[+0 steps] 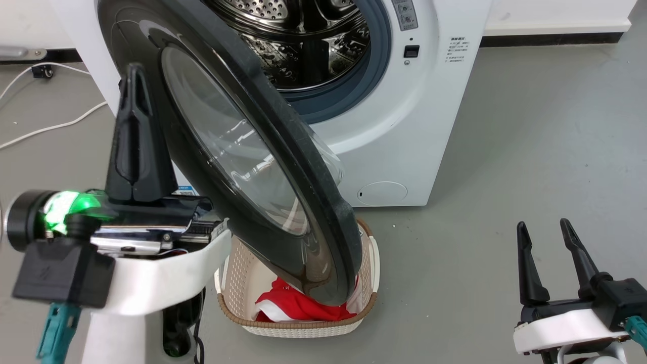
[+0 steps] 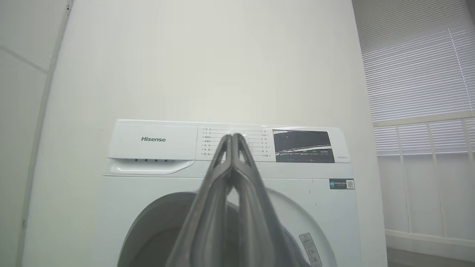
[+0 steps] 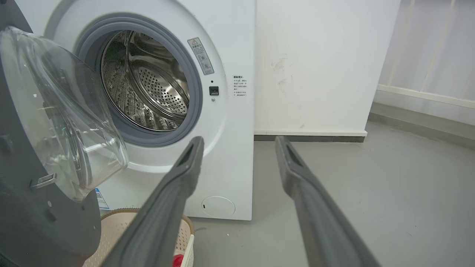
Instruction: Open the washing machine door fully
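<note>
The washing machine door [image 1: 237, 167] is swung out from the white machine [image 1: 404, 126] and stands roughly edge-on to the robot. Its lower rim hangs over a laundry basket [image 1: 298, 331] with something red [image 1: 293, 306] in it. You can see straight into the steel drum [image 1: 303, 35], so it's unlatched, but I'd say not fully open yet.

The left gripper [image 1: 134, 68] sits at about 9 o'clock from the door, just beside its glossy outer face, with its fingers pressed together and pinching nothing. Can't tell if it's actually touching. My guess is they're closed to make one stiff prod for nudging rather than grabbing. From its own camera it points up at the control panel [image 2: 304, 146].

The right gripper [image 1: 543, 224] is way off at 4 o'clock, low near the floor [image 1: 530, 126], fingers spread and empty. It's probably parked there to stay out of the door's arc.
</note>
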Tool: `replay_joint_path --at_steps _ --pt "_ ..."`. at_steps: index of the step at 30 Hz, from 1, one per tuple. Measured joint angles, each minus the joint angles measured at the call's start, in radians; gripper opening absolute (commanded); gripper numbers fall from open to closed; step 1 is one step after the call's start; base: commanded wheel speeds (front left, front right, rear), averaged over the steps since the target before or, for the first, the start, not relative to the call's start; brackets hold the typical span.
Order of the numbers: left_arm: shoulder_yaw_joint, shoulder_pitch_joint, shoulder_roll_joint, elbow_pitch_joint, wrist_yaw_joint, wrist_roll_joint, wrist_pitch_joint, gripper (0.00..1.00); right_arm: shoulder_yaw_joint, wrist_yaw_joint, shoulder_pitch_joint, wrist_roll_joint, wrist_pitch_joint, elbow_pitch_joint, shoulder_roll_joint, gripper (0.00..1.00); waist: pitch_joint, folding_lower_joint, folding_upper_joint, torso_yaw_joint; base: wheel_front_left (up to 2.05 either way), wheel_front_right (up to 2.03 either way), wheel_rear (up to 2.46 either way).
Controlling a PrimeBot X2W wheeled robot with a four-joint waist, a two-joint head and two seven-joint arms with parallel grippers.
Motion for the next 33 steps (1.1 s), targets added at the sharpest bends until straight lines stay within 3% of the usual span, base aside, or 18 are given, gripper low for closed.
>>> replay_joint_path --at_steps 9,24,33 --pt "-0.120 -0.036 0.000 -0.095 -0.046 0.006 0.000 0.00 -0.006 0.000 0.003 0.003 0.000 0.005 0.000 1.00 -0.009 0.0000 0.0000 -0.004 0.00 0.00 0.00" --pt "-0.530 0.036 0.008 -0.017 -0.134 -0.084 0.134 0.00 -0.011 0.000 0.014 0.014 0.000 0.014 0.000 1.00 -0.014 0.0000 0.0000 -0.004 0.00 0.00 0.00" --pt "-0.709 0.099 0.074 0.105 -0.145 -0.154 0.203 0.00 -0.010 0.000 0.010 0.021 0.000 0.017 0.001 1.00 0.007 0.0000 0.0000 0.008 0.00 0.00 0.00"
